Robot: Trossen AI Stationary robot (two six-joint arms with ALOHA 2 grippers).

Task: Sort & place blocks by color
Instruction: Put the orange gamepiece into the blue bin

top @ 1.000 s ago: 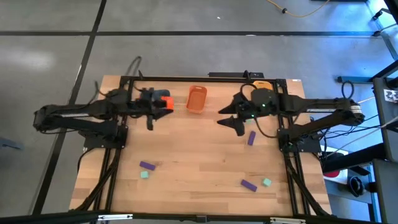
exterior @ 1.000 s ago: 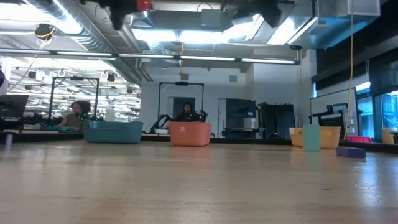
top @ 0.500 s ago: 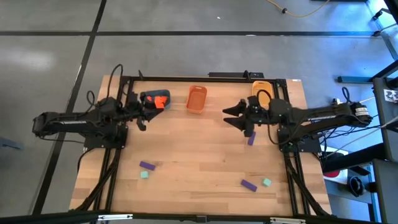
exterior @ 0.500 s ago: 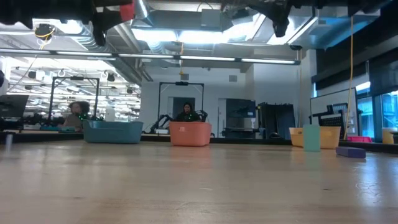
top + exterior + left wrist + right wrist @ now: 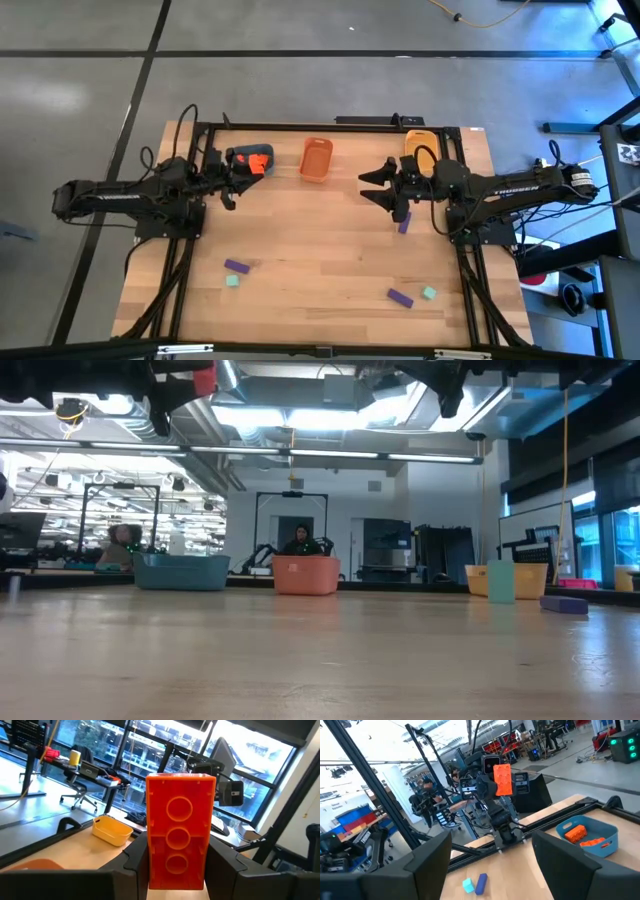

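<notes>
My left gripper [image 5: 229,183] is at the table's far left, beside the blue-grey tray [image 5: 243,154], shut on an orange-red brick [image 5: 179,830]. The right wrist view shows the brick [image 5: 502,779] raised above the table. More orange-red bricks [image 5: 580,834] lie in the blue-grey tray [image 5: 605,831]. My right gripper [image 5: 366,187] hangs open and empty at the far right, above the wood. A purple brick [image 5: 404,225] lies under its arm. Two purple bricks [image 5: 236,266] [image 5: 400,297] and two mint cubes [image 5: 232,281] [image 5: 428,293] lie near the front edge. My left gripper pinches the orange-red brick between its two fingers [image 5: 135,856], which lie on the brick's two long sides at its lower end [image 5: 152,870]. The fingers reach in about level from the table's left. The brick stands up out of them, hollow underside toward the wrist camera, clear of the table.
An orange tray [image 5: 316,159] stands at the far middle. A yellow tray [image 5: 420,150] at the far right is partly under my right arm. Bare wood stretches across the table's middle. People sit at benches in the room beyond the table.
My left gripper has drawn back from over the blue-grey tray toward the table's left edge and sunk a little, the brick still in it. My right gripper has tipped up to about level. Both have since kept still.
</notes>
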